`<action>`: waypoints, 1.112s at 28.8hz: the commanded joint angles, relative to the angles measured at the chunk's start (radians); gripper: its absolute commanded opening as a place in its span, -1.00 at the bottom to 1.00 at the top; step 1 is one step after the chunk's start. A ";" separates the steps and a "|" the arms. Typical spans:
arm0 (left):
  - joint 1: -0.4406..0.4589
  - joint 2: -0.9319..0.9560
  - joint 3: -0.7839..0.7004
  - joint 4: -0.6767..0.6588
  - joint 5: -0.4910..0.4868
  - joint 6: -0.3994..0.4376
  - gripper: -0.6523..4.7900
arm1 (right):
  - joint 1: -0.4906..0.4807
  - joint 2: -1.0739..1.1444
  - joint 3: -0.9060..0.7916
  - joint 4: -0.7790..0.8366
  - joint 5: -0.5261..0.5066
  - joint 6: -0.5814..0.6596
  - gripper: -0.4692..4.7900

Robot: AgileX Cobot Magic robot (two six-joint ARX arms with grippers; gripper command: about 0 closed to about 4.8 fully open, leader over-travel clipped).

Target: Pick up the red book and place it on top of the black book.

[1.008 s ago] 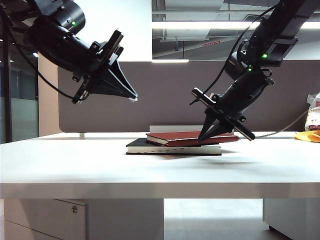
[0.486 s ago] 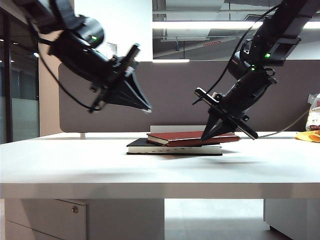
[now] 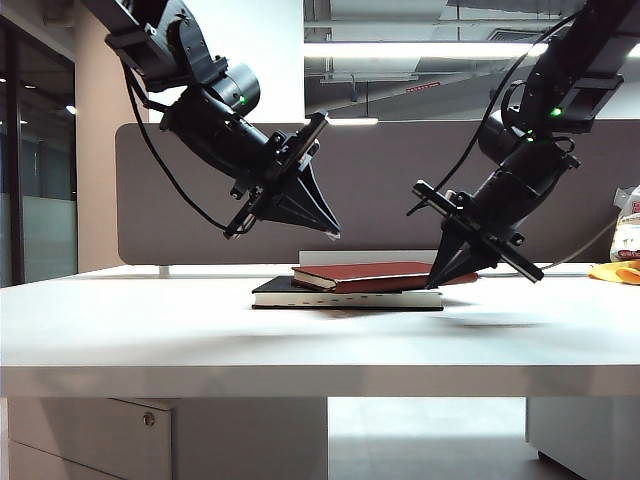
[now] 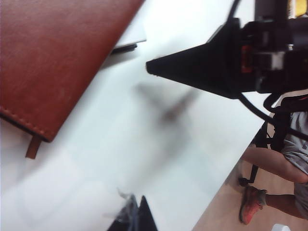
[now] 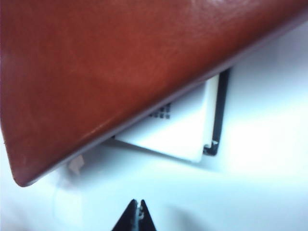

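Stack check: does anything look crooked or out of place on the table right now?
The red book lies on the black book but skewed: its right end overhangs, one corner past the black cover in the right wrist view. Right tool is shut at that end; left tool hangs above the stack.

Red book flat atop larger black book, overhanging its right end.

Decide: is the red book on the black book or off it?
On it. The red book lies flat atop the black book; both grippers, left and right, are shut and off it.
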 commanded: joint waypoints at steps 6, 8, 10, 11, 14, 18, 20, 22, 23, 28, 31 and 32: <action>-0.007 0.050 0.034 -0.032 -0.041 0.008 -0.78 | -0.002 -0.010 0.005 0.017 -0.006 -0.012 -0.83; -0.007 0.058 0.034 -0.029 -0.059 0.010 -0.78 | -0.003 -0.010 0.005 0.018 -0.007 -0.012 -0.83; -0.007 0.064 0.034 -0.021 -0.067 0.024 -0.78 | -0.005 -0.012 0.005 0.017 -0.006 -0.012 -0.83; -0.007 0.066 0.034 -0.019 -0.075 0.027 -0.78 | -0.005 -0.013 0.005 0.018 -0.007 -0.016 -0.83; -0.009 0.077 0.035 -0.012 -0.091 0.027 -0.78 | -0.005 -0.015 0.005 0.023 -0.007 -0.023 -0.83; -0.009 0.098 0.048 -0.006 -0.092 0.027 -0.78 | -0.003 -0.015 0.005 0.030 -0.007 -0.022 -0.83; -0.009 0.117 0.075 -0.019 -0.092 0.027 -0.78 | -0.001 -0.015 0.005 0.034 -0.007 -0.022 -0.83; -0.010 0.142 0.121 -0.042 -0.092 0.027 -0.78 | 0.005 -0.015 0.005 0.035 -0.006 -0.022 -0.83; -0.013 0.154 0.142 -0.052 -0.092 0.027 -0.78 | 0.005 -0.015 0.005 0.036 -0.008 -0.022 -0.83; -0.023 0.186 0.206 -0.077 -0.097 0.027 -0.78 | 0.011 -0.015 0.005 0.037 -0.006 -0.022 -0.83; -0.028 0.188 0.206 -0.083 -0.107 0.027 -0.78 | 0.011 -0.015 0.005 0.038 -0.006 -0.022 -0.83; -0.028 0.188 0.206 -0.085 -0.108 0.028 -0.78 | 0.011 -0.015 0.005 0.040 -0.007 -0.022 -0.83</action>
